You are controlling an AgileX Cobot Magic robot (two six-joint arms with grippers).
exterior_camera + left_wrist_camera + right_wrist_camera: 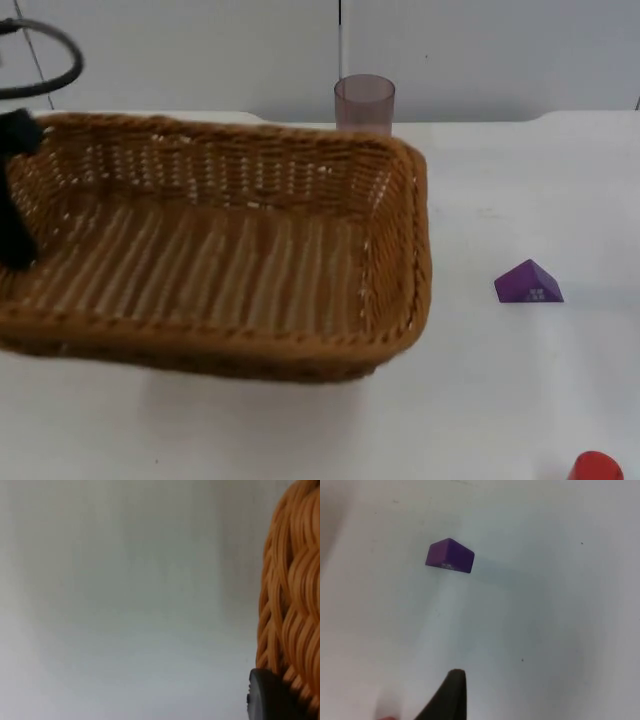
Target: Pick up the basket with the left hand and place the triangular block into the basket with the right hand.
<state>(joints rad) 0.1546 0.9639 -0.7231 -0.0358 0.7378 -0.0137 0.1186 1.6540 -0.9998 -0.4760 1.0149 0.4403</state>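
The brown wicker basket [230, 250] hangs a little above the table with its shadow under it, and nothing lies inside. My left gripper [14, 190] is shut on the basket's left rim. That woven rim [292, 595] runs close beside a black fingertip [270, 697] in the left wrist view. The purple triangular block [528, 283] lies on the table to the right of the basket. In the right wrist view the block [450, 556] sits ahead of my right gripper [451, 696], which is clearly apart from it.
A translucent purple cup [364, 102] stands behind the basket's far right corner, near the grey wall. A red object [596, 467] sits at the table's front right. Bare white table surrounds the block.
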